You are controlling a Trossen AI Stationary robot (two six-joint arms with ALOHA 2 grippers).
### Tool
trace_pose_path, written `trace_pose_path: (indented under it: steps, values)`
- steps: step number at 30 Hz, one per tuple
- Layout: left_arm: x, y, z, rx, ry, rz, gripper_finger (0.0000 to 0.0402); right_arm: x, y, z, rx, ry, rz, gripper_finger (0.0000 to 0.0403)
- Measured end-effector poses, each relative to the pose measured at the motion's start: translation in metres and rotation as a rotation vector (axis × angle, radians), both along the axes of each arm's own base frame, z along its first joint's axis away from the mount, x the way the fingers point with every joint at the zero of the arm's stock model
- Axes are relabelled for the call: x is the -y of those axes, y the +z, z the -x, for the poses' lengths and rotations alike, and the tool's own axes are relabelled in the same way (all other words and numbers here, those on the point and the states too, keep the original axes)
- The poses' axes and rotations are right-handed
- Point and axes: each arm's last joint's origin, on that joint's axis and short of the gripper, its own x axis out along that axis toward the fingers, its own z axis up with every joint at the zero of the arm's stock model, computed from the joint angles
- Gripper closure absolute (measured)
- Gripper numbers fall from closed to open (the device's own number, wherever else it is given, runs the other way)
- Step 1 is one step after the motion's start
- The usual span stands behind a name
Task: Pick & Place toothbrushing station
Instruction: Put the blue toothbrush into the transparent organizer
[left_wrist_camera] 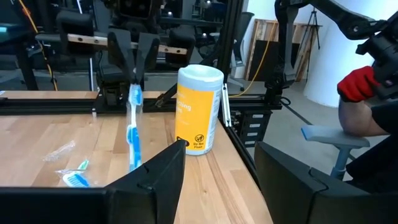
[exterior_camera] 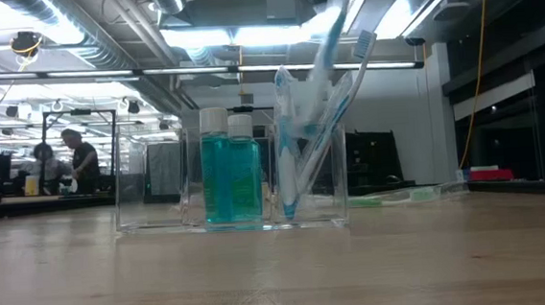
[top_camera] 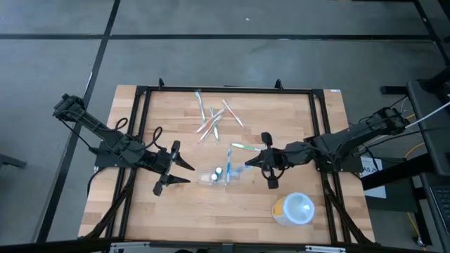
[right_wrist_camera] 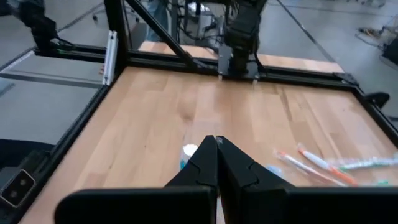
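We see the toothbrushing station (exterior_camera: pixel 229 189) standing upright near the middle of the surface (top_camera: pixel 232 204), with two teal bottles (exterior_camera: pixel 232 175) in one part and a few brushes leaning in another. The right gripper (top_camera: pixel 266 163) hangs just beside it, jaws closed on a blue-and-white toothbrush (left_wrist_camera: pixel 133 127) that dangles handle-down; whether its tip is already inside the holder we cannot quite tell.

The left gripper (top_camera: pixel 174 166) waits on the other side, jaws partly open and empty.

Our worry is the clear, light holder. If the hanging brush catches its rim or the leaning brushes, it could skid or tip, spilling bottles. The brush may also swing or slip, landing among the loose toothbrushes (top_camera: pixel 213 118) farther back.
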Motion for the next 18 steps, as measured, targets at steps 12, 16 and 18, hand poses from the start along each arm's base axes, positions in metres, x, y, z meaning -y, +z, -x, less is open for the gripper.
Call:
trace_pose_path:
  steps: [12, 16, 18]
  values:
    - [0.000, 0.000, 0.000, 0.000, 0.000, 0.001, 0.0216, 0.003, -0.007, -0.003, -0.046, -0.025, -0.021, 0.0403]
    - [0.000, 0.000, 0.000, 0.000, 0.000, 0.001, 0.0217, 0.007, -0.018, -0.014, -0.090, 0.004, -0.054, 0.0403]
    - [0.000, 0.000, 0.000, 0.000, 0.000, 0.001, 0.0217, 0.010, -0.025, -0.021, -0.115, 0.012, -0.062, 0.0403]
